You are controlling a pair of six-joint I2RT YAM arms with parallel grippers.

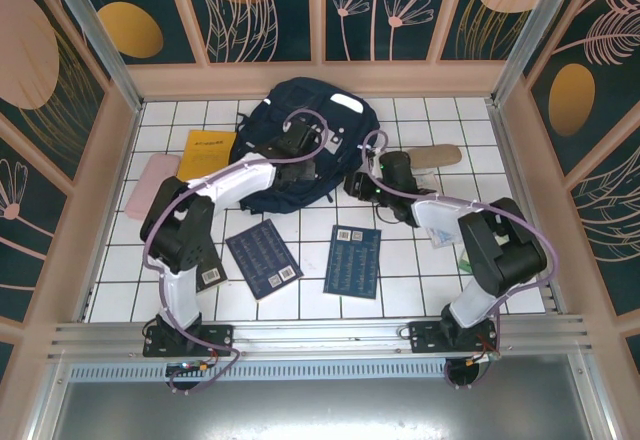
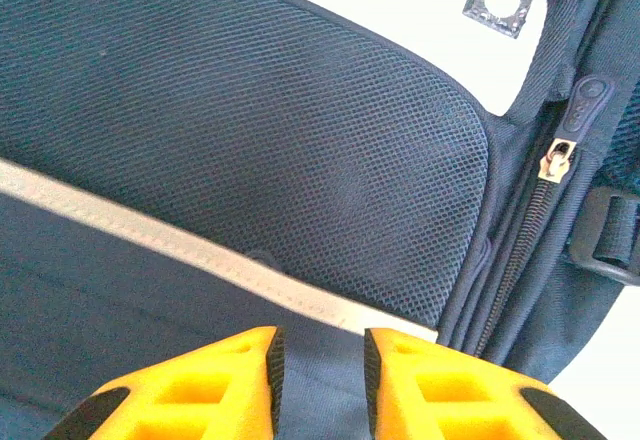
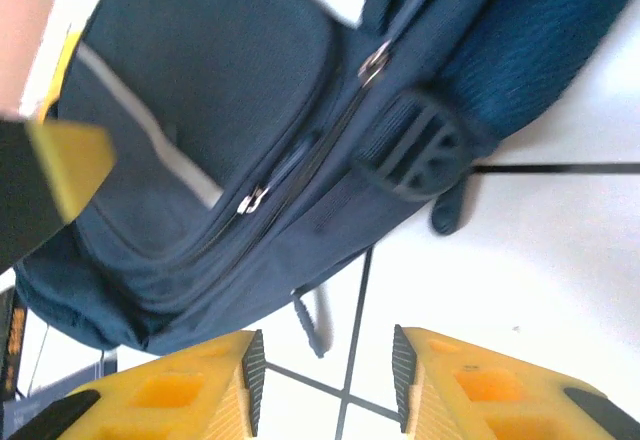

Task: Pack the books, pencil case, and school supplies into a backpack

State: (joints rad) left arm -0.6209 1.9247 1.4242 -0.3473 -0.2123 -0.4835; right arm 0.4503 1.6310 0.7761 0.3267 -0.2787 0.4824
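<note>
The navy backpack (image 1: 290,125) lies at the back middle of the tiled table. My left gripper (image 1: 296,146) is down on its front panel; in the left wrist view its pads stand a little apart, open (image 2: 320,345), over plain navy fabric just below a white stripe (image 2: 200,255). My right gripper (image 1: 360,182) is open (image 3: 325,345) over bare tile beside the backpack's (image 3: 230,110) edge, near a thin dark cord end (image 3: 312,320). A yellow book (image 1: 207,152), two navy books (image 1: 263,257) (image 1: 352,260) and a pink case (image 1: 150,185) lie around it. The tan pouch (image 1: 432,155) is at the right.
A blackish book (image 1: 211,272) is partly hidden beside the left arm's base. A small green item (image 1: 463,258) peeks out by the right arm. A zipper pull (image 2: 556,158) and a buckle (image 3: 415,150) sit on the backpack's side. Wooden walls close in the table.
</note>
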